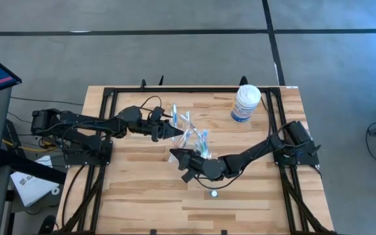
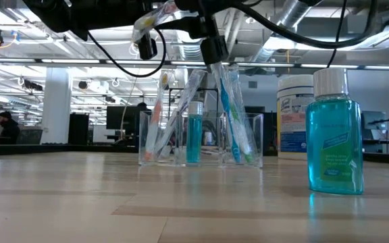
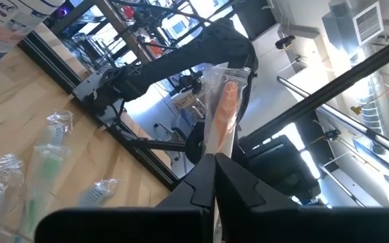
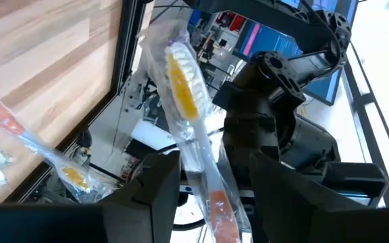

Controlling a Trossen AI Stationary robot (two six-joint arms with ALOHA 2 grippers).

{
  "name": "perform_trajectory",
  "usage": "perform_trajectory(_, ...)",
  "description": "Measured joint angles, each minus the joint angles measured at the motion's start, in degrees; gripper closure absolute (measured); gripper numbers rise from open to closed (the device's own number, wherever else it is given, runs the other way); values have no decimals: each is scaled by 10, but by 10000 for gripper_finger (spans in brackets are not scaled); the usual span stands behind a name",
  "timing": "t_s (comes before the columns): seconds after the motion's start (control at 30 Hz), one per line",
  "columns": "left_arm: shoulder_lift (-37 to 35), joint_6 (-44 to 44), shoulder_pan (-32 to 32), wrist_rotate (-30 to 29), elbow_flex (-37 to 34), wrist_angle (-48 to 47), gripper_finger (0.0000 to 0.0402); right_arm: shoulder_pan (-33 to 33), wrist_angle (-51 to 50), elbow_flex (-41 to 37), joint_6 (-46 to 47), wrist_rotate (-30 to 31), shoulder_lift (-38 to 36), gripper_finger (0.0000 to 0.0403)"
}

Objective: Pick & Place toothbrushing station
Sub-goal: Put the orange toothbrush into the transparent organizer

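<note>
Clear plastic everywhere: that's the vibe, see-through organizer mid-table with wrapped brushes poking out.

Left arm: reaches in from 9 o'clock across the table, left gripper hanging right at the organizer's 9 o'clock side, up off the wood.

Left claw: fingers pressed together on a wrapped toothbrush, orange handle, clear wrapper sticking up past the tips.

Right arm: comes in from 3 o'clock, bent low, right gripper sitting just at the organizer's 6 o'clock edge.

Right claw: fingers spread apart, with a yellow-headed toothbrush in its wrapper standing between them. Can't really tell if either pad touches it.

Toothbrushes: thin, each in crinkly clear wrap, colors mixed: orange, blue, green, yellow. Most lean at angles in the organizer compartments.

Organizer contents: low view shows an orange-handled brush in the left compartment, a blue tube upright in the middle, blue and green brushes tilted in the right one.

Mouthwash: small bottle of teal liquid with a white cap, standing alone around 5 o'clock from the organizer, well apart.

Wipes tub: big white canister at about 2 o'clock, near the table's far edge.

Table: light wood butcher-block.
</note>
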Motion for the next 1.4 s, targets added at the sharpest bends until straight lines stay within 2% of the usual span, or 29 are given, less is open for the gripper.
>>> perform_trajectory(0.23, 0, 0, 0, 3, 0, 0, 401, -1, 4, 0, 0, -1, 0, 236)
perform_trajectory(0.37, 0, 0, 0, 3, 0, 0, 401, -1, 0, 0, 12, -2, 0, 251)
perform_trajectory(0.87, 0, 2, 0, -1, -1, -4, 402, 5, -6, 0, 19, -3, 0, 390)
perform_trajectory(1.4, 0, 60, 11, -8, 0, 9, 402, 5, -3, 0, 80, 6, 0, 396)
